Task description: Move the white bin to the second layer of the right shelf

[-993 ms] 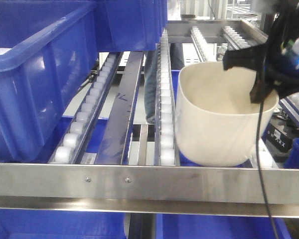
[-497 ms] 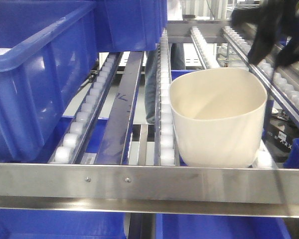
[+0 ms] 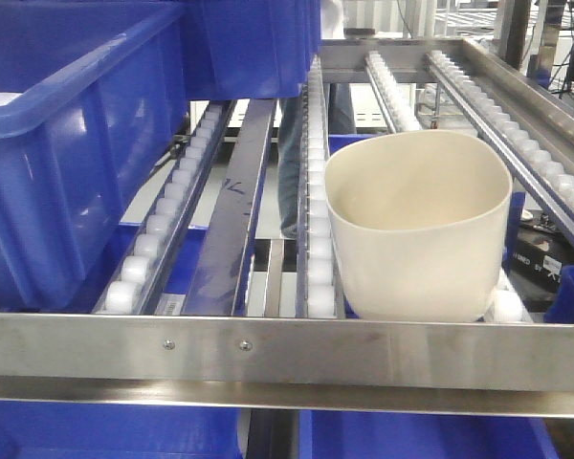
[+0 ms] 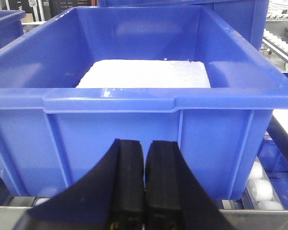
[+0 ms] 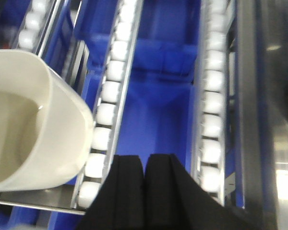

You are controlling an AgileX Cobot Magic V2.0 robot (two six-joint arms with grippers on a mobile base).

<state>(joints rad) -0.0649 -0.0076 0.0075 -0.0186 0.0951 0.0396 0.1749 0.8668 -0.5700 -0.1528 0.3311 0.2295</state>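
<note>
The cream-white bin stands upright on the roller rows of the shelf level, close behind the flat steel front bar, with nothing holding it. In the right wrist view the bin lies at the lower left, resting on a roller row. My right gripper is shut and empty, to the right of the bin and apart from it. My left gripper is shut and empty, facing the wall of a blue crate. Neither gripper shows in the front view.
A large blue crate sits on the left side of the same level, and another behind it. The crate before the left gripper holds a white slab. Blue crates show below the rollers. A steel rail runs along the right.
The right arm let go of the bin's rim and drew up and away to the right, out of the front view. The bin settled on the rollers and stands still.
</note>
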